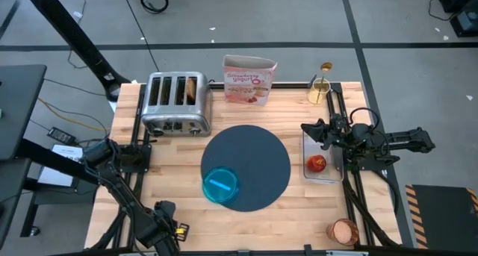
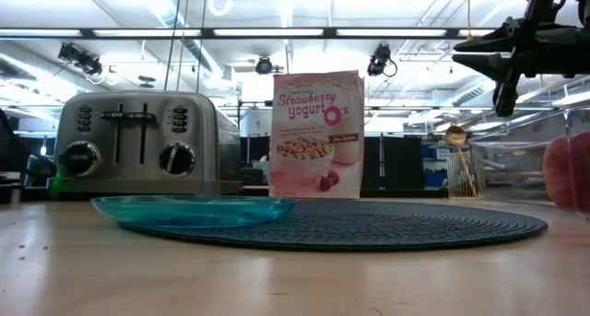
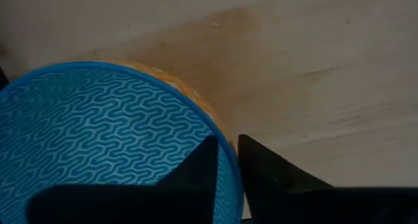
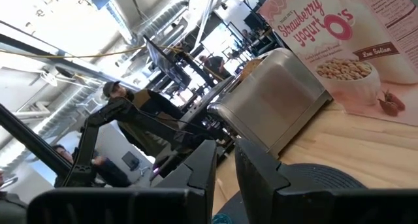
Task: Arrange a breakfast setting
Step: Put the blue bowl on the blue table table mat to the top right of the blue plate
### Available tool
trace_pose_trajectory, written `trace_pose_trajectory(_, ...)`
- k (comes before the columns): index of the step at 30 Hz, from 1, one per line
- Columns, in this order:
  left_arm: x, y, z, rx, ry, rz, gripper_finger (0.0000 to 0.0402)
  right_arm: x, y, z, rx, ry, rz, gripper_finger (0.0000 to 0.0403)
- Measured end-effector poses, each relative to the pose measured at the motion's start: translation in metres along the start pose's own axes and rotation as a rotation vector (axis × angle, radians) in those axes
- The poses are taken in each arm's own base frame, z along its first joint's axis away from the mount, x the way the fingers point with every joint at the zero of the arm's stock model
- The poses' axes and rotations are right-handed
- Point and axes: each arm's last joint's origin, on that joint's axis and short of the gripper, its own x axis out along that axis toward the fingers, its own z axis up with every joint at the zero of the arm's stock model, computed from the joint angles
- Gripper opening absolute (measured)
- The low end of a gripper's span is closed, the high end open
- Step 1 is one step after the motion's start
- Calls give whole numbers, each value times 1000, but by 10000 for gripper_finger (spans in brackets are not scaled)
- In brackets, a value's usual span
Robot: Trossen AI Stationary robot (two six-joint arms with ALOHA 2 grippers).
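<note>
The mat (image 1: pixel 258 148) lies mid-table with the teal plate (image 1: pixel 221 185) on its near-left part, so those two look placed. The rest is still off the mat. The toast (image 1: pixel 193 88) stands in the toaster (image 1: pixel 168 114), the fruit (image 1: pixel 316 163) sits in a clear tray (image 1: pixel 333 174) just right of the mat, the spoon (image 1: pixel 324 71) is upright in a holder at the back right, and the cup (image 1: pixel 343 231) waits at the near right corner.

The left gripper (image 3: pixel 225 142) is low at the near-left edge, its fingers either side of the bowl (image 3: pixel 98 139) rim and apparently clamped on it, though the arm hides this from above. The right gripper (image 1: pixel 308 129) hangs above the tray's far end, fingers close together on nothing. I judge about a third done, with the bowl in hand
</note>
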Motion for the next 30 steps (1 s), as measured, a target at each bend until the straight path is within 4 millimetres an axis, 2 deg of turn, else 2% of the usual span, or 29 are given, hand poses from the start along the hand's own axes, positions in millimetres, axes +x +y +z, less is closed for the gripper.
trace_pose_trajectory(5, -1, 1, 2, -1, -6, 18, 22, 0, 0, 0, -3, 0, 1, 68)
trace_pose_trajectory(11, -5, 3, 6, 0, -37, 24, 21, 0, 0, 0, -23, 11, 15, 68)
trace_pose_trajectory(16, -18, 6, 19, 78, -87, 26, 21, 0, 1, 0, -23, 7, 19, 68)
trace_pose_trajectory(20, -24, 3, 34, 259, -148, 37, 21, 0, 1, 0, -23, 19, 36, 68)
trace_pose_trajectory(30, -33, -17, 73, 896, -284, 89, 21, 0, 2, 0, -22, 28, 47, 68)
